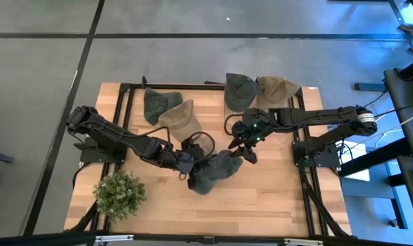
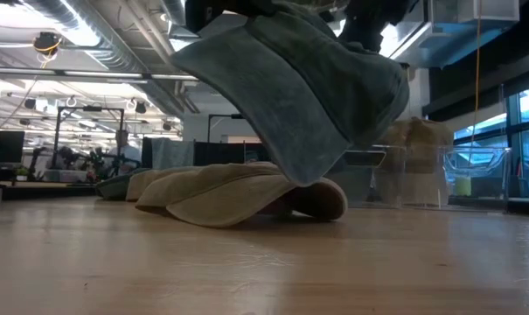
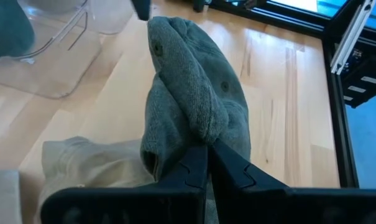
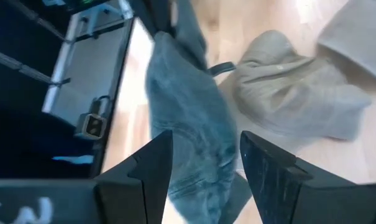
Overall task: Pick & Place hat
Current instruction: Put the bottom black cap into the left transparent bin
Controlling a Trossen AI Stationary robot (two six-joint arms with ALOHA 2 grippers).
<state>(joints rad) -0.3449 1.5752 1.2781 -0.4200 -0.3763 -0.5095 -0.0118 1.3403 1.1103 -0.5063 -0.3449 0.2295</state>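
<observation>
The pick is done: the left gripper [image 3: 203, 152] is clamped on a fold of the green hat [image 1: 216, 171], holding it clear of the table [image 1: 274, 198], in front of the clear bins [image 1: 199, 145]. The right gripper [image 1: 246, 149], fingers spread and empty, hovers beside the hat; placing remains

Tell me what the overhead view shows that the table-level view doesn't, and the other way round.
Only the high view shows both arms reaching the green hat, the left gripper at one end and the right gripper at the other, plus the potted plant. Only the low view shows the green hat hanging clear of the tabletop, and the room behind. Both show the tan hat lying on the table.
</observation>
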